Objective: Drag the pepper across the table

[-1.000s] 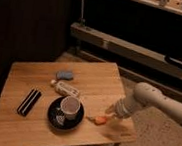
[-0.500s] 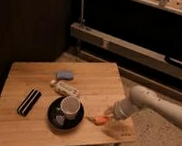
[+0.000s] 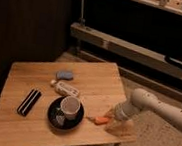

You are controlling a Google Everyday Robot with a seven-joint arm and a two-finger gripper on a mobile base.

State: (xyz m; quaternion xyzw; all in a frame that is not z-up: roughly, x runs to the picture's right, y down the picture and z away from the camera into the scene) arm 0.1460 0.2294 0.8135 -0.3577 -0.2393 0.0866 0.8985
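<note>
The small orange pepper lies on the light-brown wooden table near its front right corner, just right of the black saucer. My gripper comes in from the right on a white arm and sits low over the tabletop, right against the pepper's right end. Whether it grips the pepper or only touches it does not show.
A white cup stands on a black saucer close to the pepper's left. Behind them lie a whitish wrapped packet and a blue object. A black flat bar lies at the left. The table's right edge is right beside the gripper.
The arm has sunk slightly toward the table's front edge. The pepper has barely shifted, staying at the gripper's tip.
</note>
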